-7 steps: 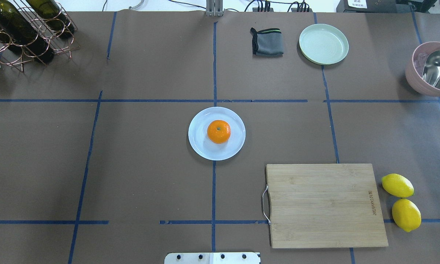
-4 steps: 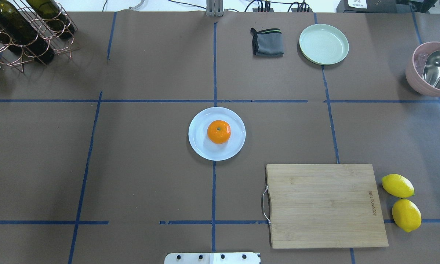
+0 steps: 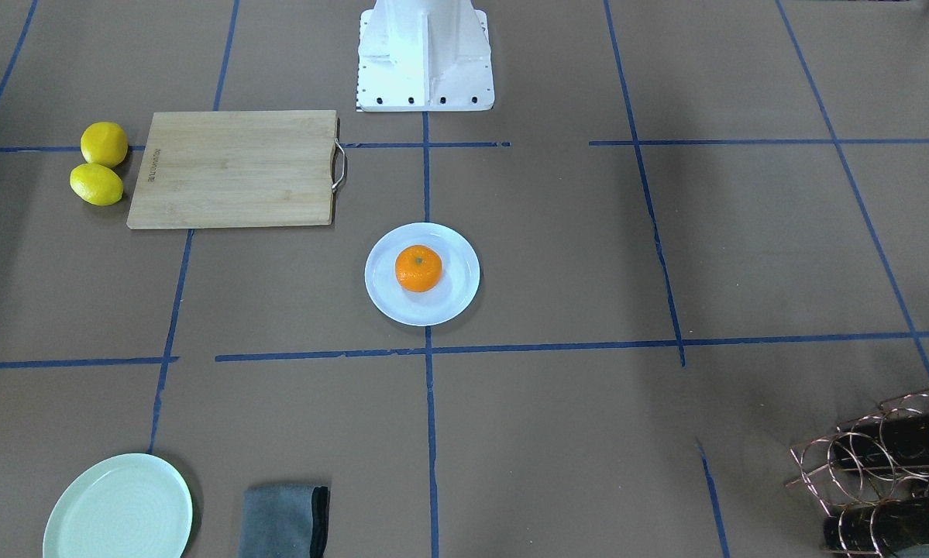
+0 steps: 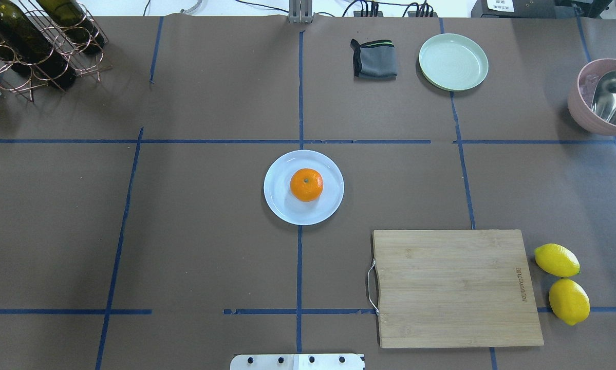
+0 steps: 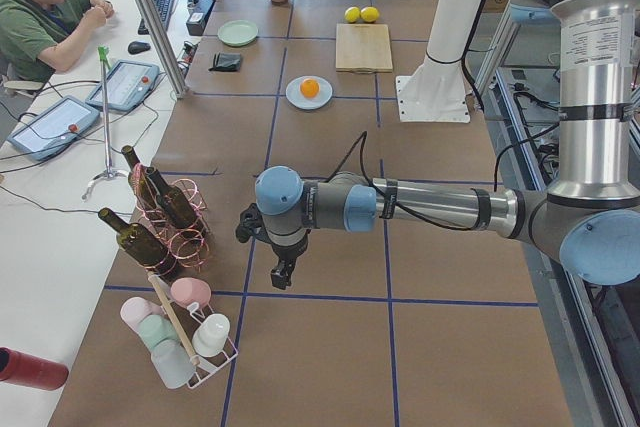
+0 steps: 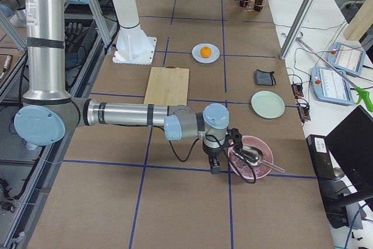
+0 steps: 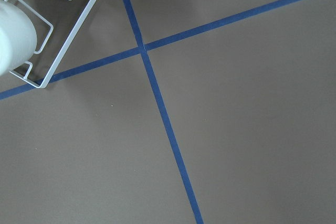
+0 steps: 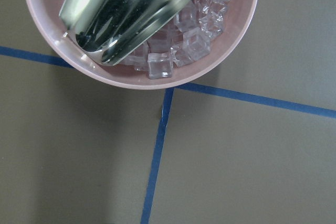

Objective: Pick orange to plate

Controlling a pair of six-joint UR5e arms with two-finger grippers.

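Desk [image 4: 210,241]: orange [image 4: 306,184] within plate [image 4: 279,204] rim, bare paper around. My left hand [image 5: 283,275], right hand [image 6: 214,168]: far apart.

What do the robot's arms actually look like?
The left arm and right arm are silver metal tubes linked by rounded grey joints with pale blue caps. A thin black cable runs along each forearm to a small black two-finger tool, the left gripper and right gripper. The base column is white.

Overhead and front views opposed, sharing plate [image 4: 286,206]
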